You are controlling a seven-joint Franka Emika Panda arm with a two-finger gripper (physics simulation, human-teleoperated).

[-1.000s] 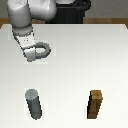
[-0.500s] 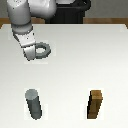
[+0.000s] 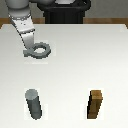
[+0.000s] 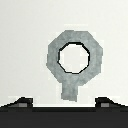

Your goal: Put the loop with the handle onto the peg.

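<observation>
The loop with the handle (image 3: 41, 49) is a flat grey ring lying on the white table, toward the exterior view's left and far side. Its stubby handle points at my gripper (image 3: 28, 50). In the wrist view the loop (image 4: 75, 55) fills the middle, and the handle runs down between the gripper's (image 4: 64, 103) two dark fingertips (image 4: 22, 103). They stand wide apart on either side of the handle without touching it, so the gripper is open. The peg (image 3: 34, 104), a dark grey upright cylinder, stands nearer the front, well apart from the loop.
A brown wooden block (image 3: 96, 105) stands upright at the front, on the exterior view's right of the peg. The robot's black base (image 3: 65, 12) sits at the table's (image 3: 100, 60) far edge.
The arm has risen and drawn back from the loop's handle. The loop, peg and block have not moved.
</observation>
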